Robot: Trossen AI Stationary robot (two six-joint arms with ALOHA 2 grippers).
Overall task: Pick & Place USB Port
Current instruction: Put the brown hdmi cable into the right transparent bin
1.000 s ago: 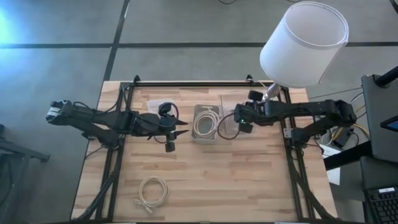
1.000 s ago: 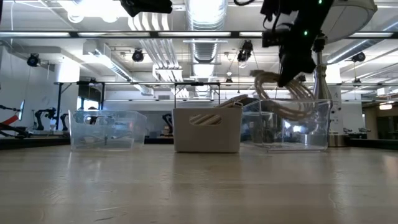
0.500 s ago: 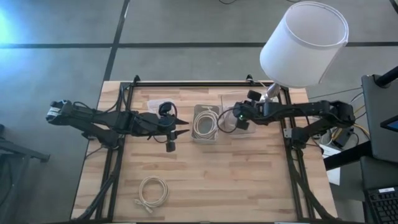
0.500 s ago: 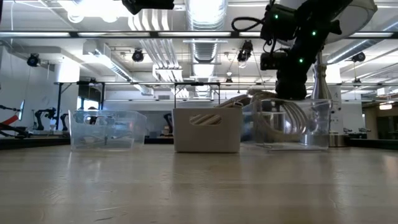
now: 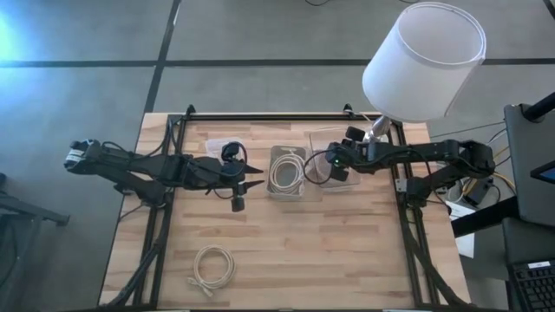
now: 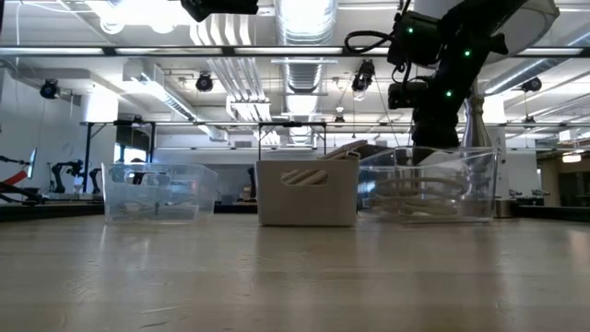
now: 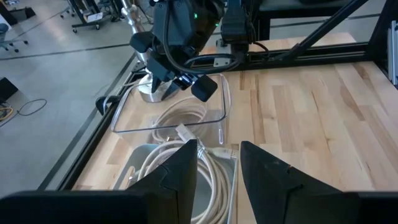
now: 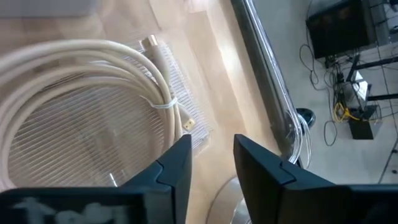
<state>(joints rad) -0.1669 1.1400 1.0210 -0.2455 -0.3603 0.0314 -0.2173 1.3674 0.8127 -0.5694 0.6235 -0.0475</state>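
A coiled white USB cable (image 8: 93,93) lies flat on the floor of the clear box (image 5: 311,139) at the table's far right, also in the low view (image 6: 415,194). My right gripper (image 8: 211,158) hovers open just above that box (image 5: 318,166) and touches nothing. My left gripper (image 5: 258,180) waits open in the air left of the white bin (image 5: 287,192), its fingers (image 7: 186,168) pointing at the bin. A second white cable (image 7: 208,171) fills that bin. A third coil (image 5: 212,266) rests on the table near the front.
A clear box stands far left of the white bin. The lamp with a white shade (image 5: 423,61) rises beside the right arm. Black frame rails (image 5: 165,217) run along both table sides. Bare wood lies across the table's middle and near half.
The white cable coil hung below my right gripper over the clear box a second ago. The gripper came down, and the coil settled from hanging to lying flat inside the box. It no longer hangs from the fingers.
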